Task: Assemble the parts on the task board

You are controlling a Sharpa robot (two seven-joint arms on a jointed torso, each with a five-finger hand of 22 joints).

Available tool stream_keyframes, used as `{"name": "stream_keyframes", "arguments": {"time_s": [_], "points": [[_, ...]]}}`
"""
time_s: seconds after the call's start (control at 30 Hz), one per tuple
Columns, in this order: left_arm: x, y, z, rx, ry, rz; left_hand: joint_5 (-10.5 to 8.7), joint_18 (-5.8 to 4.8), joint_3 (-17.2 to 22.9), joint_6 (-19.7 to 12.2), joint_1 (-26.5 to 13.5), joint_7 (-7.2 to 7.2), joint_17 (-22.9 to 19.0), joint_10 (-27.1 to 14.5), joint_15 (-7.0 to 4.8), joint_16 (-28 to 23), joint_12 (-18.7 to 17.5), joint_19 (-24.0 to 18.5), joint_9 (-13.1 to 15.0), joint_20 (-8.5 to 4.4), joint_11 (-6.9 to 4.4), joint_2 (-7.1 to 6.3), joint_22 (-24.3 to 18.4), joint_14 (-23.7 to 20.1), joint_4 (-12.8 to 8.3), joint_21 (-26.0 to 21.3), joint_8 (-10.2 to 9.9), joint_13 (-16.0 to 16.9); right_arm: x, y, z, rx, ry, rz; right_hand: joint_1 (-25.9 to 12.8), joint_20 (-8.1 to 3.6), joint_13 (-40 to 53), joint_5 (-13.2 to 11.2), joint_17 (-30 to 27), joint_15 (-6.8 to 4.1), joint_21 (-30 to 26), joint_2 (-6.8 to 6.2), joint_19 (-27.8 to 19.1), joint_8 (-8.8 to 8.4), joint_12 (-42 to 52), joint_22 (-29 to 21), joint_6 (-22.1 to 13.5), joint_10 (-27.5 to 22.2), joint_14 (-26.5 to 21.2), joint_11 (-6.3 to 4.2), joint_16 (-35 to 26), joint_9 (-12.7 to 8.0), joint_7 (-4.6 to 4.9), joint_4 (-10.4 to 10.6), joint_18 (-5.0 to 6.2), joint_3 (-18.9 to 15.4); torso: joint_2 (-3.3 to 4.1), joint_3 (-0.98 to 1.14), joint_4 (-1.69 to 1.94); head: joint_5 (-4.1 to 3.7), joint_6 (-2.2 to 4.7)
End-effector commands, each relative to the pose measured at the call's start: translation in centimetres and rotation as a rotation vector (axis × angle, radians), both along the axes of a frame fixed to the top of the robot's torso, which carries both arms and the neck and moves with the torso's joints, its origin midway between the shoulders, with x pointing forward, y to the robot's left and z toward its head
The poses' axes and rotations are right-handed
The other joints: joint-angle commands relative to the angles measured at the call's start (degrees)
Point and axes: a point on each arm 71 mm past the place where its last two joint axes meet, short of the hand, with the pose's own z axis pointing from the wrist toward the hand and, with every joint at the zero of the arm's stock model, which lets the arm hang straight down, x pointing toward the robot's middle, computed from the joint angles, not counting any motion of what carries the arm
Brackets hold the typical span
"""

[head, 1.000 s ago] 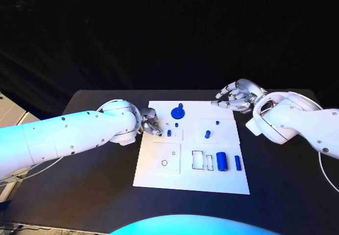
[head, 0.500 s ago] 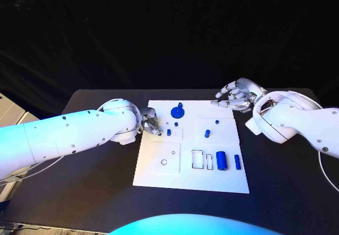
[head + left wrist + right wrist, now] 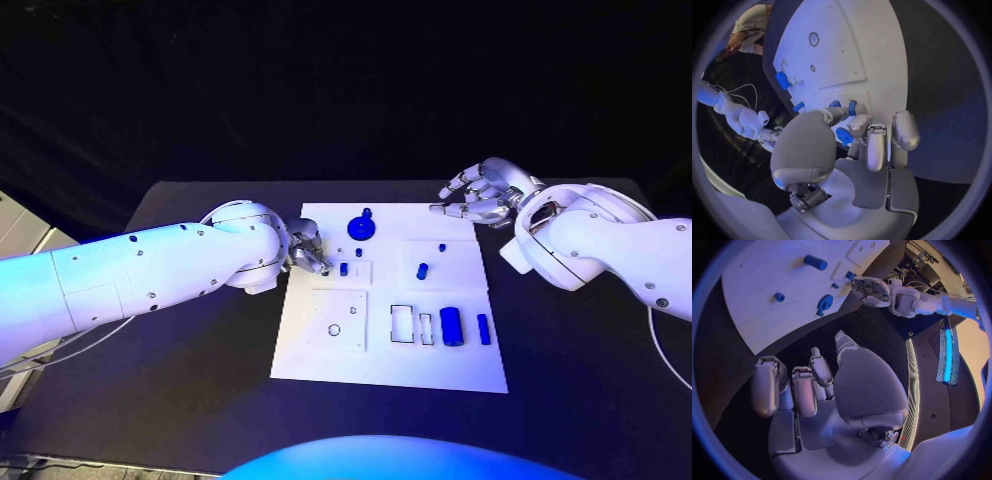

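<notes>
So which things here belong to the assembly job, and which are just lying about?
Job:
- task board
- blue round part
- large blue cylinder
- small blue pegs
- left hand, at the board's edge
- right hand, off the board

Lying about:
- nothing besides the black table

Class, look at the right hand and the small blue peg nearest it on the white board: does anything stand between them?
Nothing visible does. The right hand hovers beyond the task board, above the black table. Between it and the small blue peg lies only bare board.
</notes>
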Motion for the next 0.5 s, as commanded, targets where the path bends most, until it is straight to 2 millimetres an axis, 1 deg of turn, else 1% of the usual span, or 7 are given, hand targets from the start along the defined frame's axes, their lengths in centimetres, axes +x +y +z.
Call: {"name": "stream_keyframes", "arguments": {"time_s": [0.03,0.13,0.2,0.3,0.5], "points": [[-0.44,-0.43,-0.64,-0.011,0.047,-0.016,-0.4,-0.83,5.6,1.2,-2.9,-1.19,9.5,0.5,-0.54,0.2,0.3,0.3,0.2,0.12,-0.23,-0.59,0.0,4.7,-5.5,0.2,0.5,0.1,-0.06,0.09,-0.02,-0.004,-0.001,0.011,0.0,-0.07,-0.1,0.1,7.6,-0.1,-0.3,0.65,-0.3,0.31,0.1,6.0,0.2,0.0,4.1,-0.13,-0.3,0.0,-0.2,0.1,0.31,-0.4,-0.03,-0.02,0.04,-0.09,-0.1],[-0.39,-0.39,-0.67,-0.016,0.05,-0.012,-0.54,-0.82,3.8,1.4,-4.8,-1.39,9.4,0.4,-0.71,0.2,0.2,0.3,0.1,0.05,-0.4,-0.86,-0.1,4.7,-4.1,0.1,0.4,0.1,-0.05,0.08,-0.02,-0.004,-0.001,0.011,0.0,-0.07,-0.1,0.1,7.6,-0.1,-0.3,0.65,-0.3,0.31,0.1,6.0,0.2,0.0,4.1,-0.13,-0.3,0.0,-0.2,0.1,0.31,-0.4,-0.05,-0.01,0.06,-0.08,-0.13],[-0.36,-0.33,-0.69,-0.018,0.052,-0.009,-0.44,-0.82,1.5,1.7,-6.5,-1.44,9.3,0.3,-0.76,0.2,0.2,0.3,0.0,-0.02,-0.43,-1.18,-0.2,4.7,-2.7,0.0,0.4,0.0,-0.05,0.06,-0.02,-0.003,-0.002,0.01,0.0,-0.07,-0.1,0.1,7.6,-0.1,-0.3,0.7,-0.3,0.32,0.1,6.0,0.2,0.0,4.1,-0.13,-0.3,0.0,-0.19,0.1,0.31,-0.4,-0.07,0.0,0.03,-0.07,-0.17],[-0.33,-0.24,-0.72,-0.018,0.055,-0.006,-0.39,-0.82,-0.3,1.8,-7.4,-1.47,9.3,0.2,-0.81,0.1,0.2,0.4,-0.1,-0.08,-0.46,-1.46,-0.2,4.6,-1.6,-0.1,0.3,0.0,-0.04,0.04,-0.02,-0.003,-0.002,0.01,0.0,-0.07,-0.1,0.1,7.6,-0.1,-0.3,0.7,-0.3,0.32,0.1,6.0,0.2,0.0,4.1,-0.13,-0.3,0.0,-0.19,0.1,0.31,-0.4,-0.07,0.01,0.04,-0.08,-0.17],[-0.2,0.01,-0.77,-0.014,0.056,0.004,-0.31,-0.82,-1.7,1.9,-8.1,-1.45,9.2,0.1,-0.81,0.1,0.1,0.4,-0.2,-0.12,-0.44,-1.55,-0.2,4.6,-0.7,-0.1,0.2,-0.1,-0.04,0.02,-0.04,-0.004,-0.001,0.01,0.0,-0.07,-0.1,0.1,7.6,-0.1,-0.3,0.7,-0.3,0.32,0.1,6.0,0.2,0.0,4.1,-0.13,-0.3,0.0,-0.19,0.1,0.31,-0.4,-0.08,-0.02,0.03,-0.06,-0.12]]}}
